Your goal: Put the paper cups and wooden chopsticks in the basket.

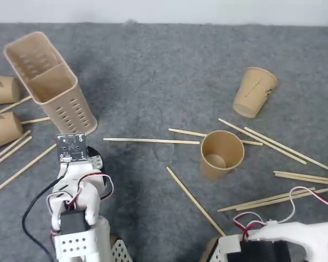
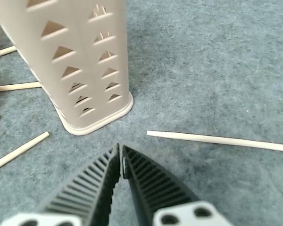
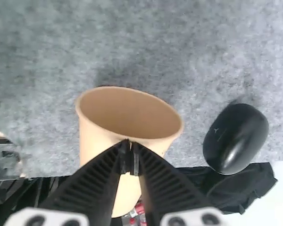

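Found left gripper clenched, nothing in it, on the left arm at lower left of the high view, just below the basket. Noted nearest chopstick flat on the counter, long axis running left to right across the middle of the frame, left end near the basket's foot, right end just short of the upright cup. Placed it just up and right of the left arm and well apart from the right arm at lower right. Judged the left arm the nearer. From the left wrist, saw the chopstick lying crosswise to the gripper's line, ahead and off to one side, apart from the tips, with the basket wall close ahead. Judged the coming move to turn on that: open, swing toward the stick's near half, close across its thin axis rather than along it, then a short carry to the basket. Found right gripper clenched too, tips at the near rim of a second cup, mouth facing the camera. Could not tell whether the rim is pinched or merely behind the tips. Saw nothing in the basket's two compartments from above.
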{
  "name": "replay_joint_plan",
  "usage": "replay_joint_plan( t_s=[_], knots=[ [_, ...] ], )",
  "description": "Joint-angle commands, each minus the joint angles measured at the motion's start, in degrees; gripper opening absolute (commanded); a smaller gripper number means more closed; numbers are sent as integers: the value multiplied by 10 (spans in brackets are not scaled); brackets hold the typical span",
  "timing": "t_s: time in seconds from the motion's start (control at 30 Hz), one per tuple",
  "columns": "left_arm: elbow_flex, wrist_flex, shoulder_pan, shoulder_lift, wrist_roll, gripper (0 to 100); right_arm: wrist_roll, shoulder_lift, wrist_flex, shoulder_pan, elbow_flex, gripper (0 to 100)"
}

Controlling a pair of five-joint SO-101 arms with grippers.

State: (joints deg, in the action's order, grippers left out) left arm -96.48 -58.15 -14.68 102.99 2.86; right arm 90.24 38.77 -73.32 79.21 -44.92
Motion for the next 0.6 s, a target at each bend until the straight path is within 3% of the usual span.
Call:
replay_joint_plan(
  t_s=[0.0,0.3,0.57],
  knots=[
    [2,16,0,11,-5,12,9,15,31,-7,-10,8],
    [2,14,0,11,-5,12,6,16,154,-65,-103,8],
    [2,13,-4,11,-5,12,-157,16,241,-203,-112,8]
  ],
)
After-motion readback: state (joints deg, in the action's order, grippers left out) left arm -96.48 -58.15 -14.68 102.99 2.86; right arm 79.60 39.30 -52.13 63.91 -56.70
